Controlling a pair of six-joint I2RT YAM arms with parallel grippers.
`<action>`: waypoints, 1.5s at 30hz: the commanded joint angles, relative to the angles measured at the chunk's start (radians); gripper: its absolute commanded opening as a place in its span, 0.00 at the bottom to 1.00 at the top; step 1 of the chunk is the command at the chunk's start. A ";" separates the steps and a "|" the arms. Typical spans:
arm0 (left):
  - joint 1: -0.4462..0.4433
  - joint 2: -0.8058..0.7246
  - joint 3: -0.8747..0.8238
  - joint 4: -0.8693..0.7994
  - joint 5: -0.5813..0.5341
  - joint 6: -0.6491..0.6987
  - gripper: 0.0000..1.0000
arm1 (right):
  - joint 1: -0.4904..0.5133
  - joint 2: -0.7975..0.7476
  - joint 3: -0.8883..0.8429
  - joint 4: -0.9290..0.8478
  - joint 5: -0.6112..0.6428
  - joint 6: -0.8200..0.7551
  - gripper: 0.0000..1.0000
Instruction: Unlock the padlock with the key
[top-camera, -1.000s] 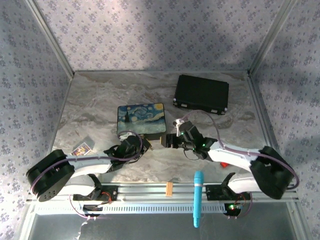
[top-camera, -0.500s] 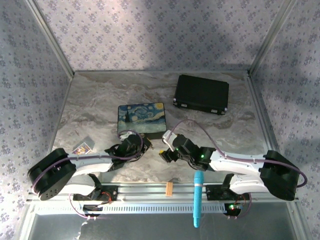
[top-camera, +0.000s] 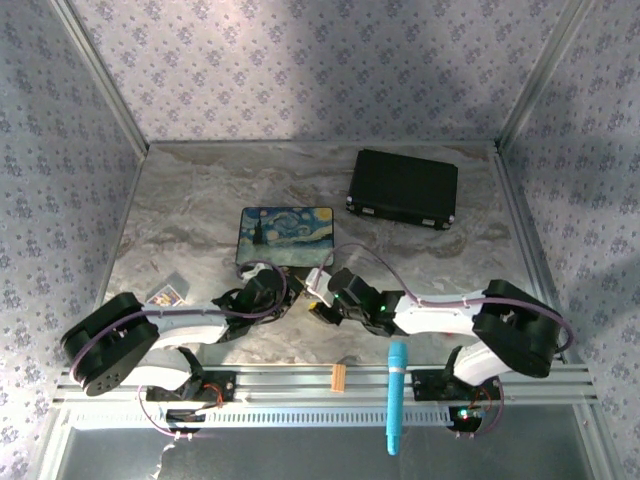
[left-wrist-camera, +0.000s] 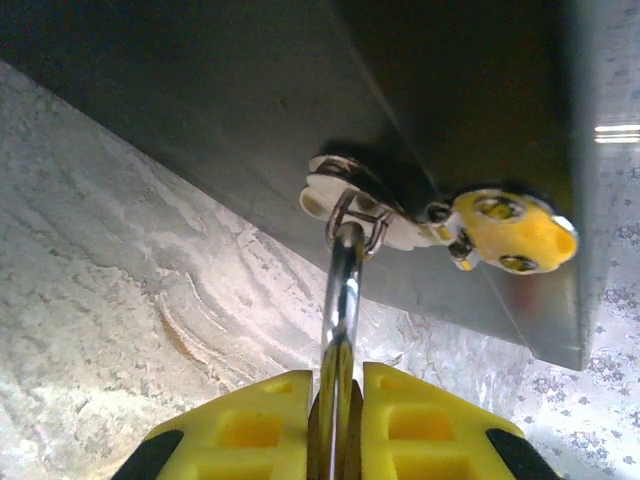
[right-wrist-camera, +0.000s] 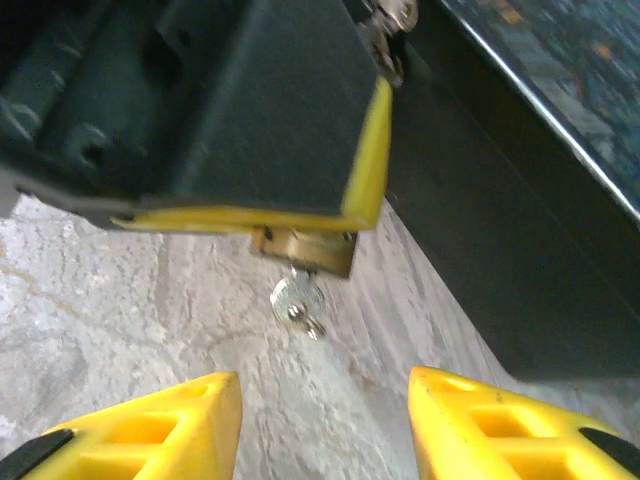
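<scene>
The padlock's brass body (right-wrist-camera: 305, 250) hangs under my left gripper's fingertips. A silver key (right-wrist-camera: 297, 300) sticks out of its underside. In the left wrist view the silvery shackle (left-wrist-camera: 343, 290) runs from the hasp (left-wrist-camera: 355, 205) on the starry-night tin (top-camera: 285, 235) down between the yellow pads. My left gripper (left-wrist-camera: 338, 385) is shut on the padlock. My right gripper (right-wrist-camera: 322, 385) is open just short of the key, with bare marble between its fingers. In the top view the two grippers, left (top-camera: 283, 292) and right (top-camera: 318, 306), meet in front of the tin.
A black case (top-camera: 402, 187) lies at the back right. A blue cylinder (top-camera: 396, 395) rests across the front rail, with a small wooden piece (top-camera: 339, 377) beside it. A small card (top-camera: 163, 295) sits at the left. The tin's dark side wall (right-wrist-camera: 520, 250) rises just right of the key.
My right arm has swung left and lower, bringing its gripper up to the left gripper and the padlock. The left arm has stayed almost still.
</scene>
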 joint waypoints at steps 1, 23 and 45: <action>-0.001 0.004 -0.006 0.012 0.030 -0.017 0.00 | 0.012 0.047 0.044 0.030 0.000 -0.054 0.45; -0.010 0.001 -0.025 0.026 0.043 -0.026 0.00 | -0.035 0.153 0.109 0.077 -0.080 -0.072 0.11; -0.021 -0.052 0.045 -0.249 0.033 0.140 0.00 | -0.096 -0.032 0.062 -0.108 -0.112 0.342 0.51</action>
